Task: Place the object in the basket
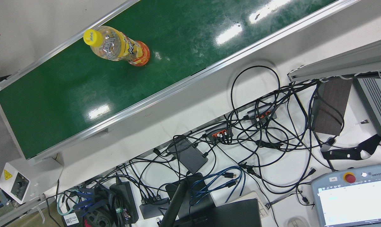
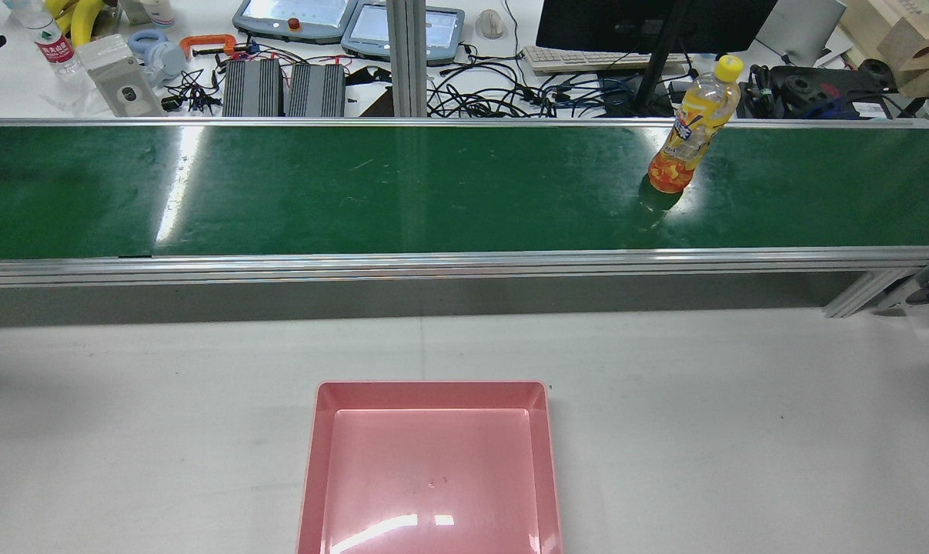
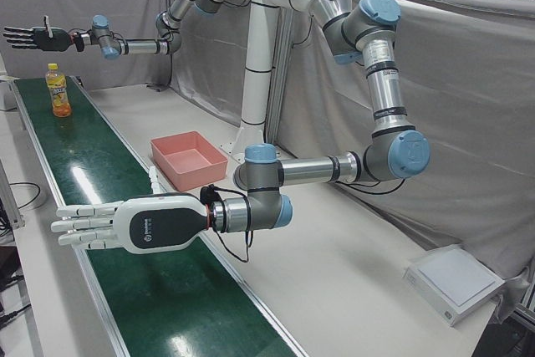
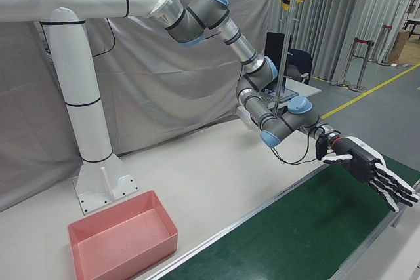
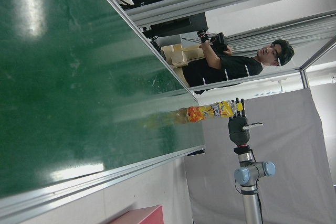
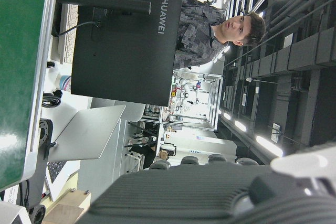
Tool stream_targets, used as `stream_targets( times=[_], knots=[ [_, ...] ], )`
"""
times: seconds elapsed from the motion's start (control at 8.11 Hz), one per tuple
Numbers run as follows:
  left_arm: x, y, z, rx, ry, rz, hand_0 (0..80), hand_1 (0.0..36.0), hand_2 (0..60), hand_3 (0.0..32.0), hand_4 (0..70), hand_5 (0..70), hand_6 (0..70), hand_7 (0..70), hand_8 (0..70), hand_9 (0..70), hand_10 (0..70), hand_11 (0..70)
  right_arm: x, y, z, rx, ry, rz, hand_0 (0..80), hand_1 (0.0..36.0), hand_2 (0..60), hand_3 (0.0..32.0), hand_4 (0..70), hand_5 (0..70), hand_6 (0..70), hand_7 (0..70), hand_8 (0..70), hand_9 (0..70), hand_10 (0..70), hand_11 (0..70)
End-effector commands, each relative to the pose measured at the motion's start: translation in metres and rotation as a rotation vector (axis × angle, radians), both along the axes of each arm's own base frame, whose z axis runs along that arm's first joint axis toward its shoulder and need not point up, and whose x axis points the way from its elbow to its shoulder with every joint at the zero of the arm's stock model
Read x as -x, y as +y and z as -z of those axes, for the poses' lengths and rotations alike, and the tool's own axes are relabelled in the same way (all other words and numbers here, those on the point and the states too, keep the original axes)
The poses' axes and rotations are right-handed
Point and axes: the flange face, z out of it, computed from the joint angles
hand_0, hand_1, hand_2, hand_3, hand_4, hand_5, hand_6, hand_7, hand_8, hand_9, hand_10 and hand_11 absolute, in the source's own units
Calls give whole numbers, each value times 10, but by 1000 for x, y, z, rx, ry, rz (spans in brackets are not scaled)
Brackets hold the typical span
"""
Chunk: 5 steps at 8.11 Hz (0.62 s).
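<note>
An orange-drink bottle (image 2: 691, 127) with a yellow cap stands upright on the green belt (image 2: 356, 192), toward the robot's right; it also shows in the front view (image 1: 117, 47) and the left-front view (image 3: 57, 89). The pink basket (image 2: 432, 387) sits empty on the grey table before the belt. My left hand (image 3: 125, 225), white with a dark panel, is open and flat above the belt's near end, far from the bottle; it also shows in the right-front view (image 4: 367, 165). My right hand (image 3: 38, 38), dark, is open and raised above and behind the bottle.
Beyond the belt lie tangled cables (image 1: 256, 132), a monitor (image 2: 649, 23) and teach pendants (image 2: 295, 15). The white pedestal (image 3: 255, 98) stands behind the basket. A person (image 5: 236, 64) stands past the belt's end. Grey table (image 2: 741, 431) lies on both sides of the basket.
</note>
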Motion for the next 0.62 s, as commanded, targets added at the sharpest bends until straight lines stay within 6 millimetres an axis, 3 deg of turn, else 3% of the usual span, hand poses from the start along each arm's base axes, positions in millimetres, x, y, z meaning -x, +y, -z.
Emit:
stream_targets(
  times=[0.0, 0.37, 0.49],
  knots=[
    [0, 0, 0, 0, 6, -1, 472, 116, 0, 0, 0, 66, 0, 0, 0, 1, 59, 103, 0, 0, 0, 1, 0, 0, 0, 0, 0, 0, 0, 0, 0, 0, 0, 0, 0, 0],
    [10, -1, 1, -1, 17, 11, 474, 121, 0, 0, 1, 73, 0, 0, 0, 2, 59, 102, 0, 0, -3, 5, 0, 0, 0, 0, 0, 0, 0, 0, 0, 0, 0, 0, 0, 0],
    [26, -2, 5, -8, 22, 36, 474, 121, 2, 0, 3, 75, 0, 0, 0, 3, 60, 104, 0, 0, -3, 5, 2, 0, 0, 0, 0, 0, 0, 0, 0, 0, 0, 0, 0, 0]
  ],
)
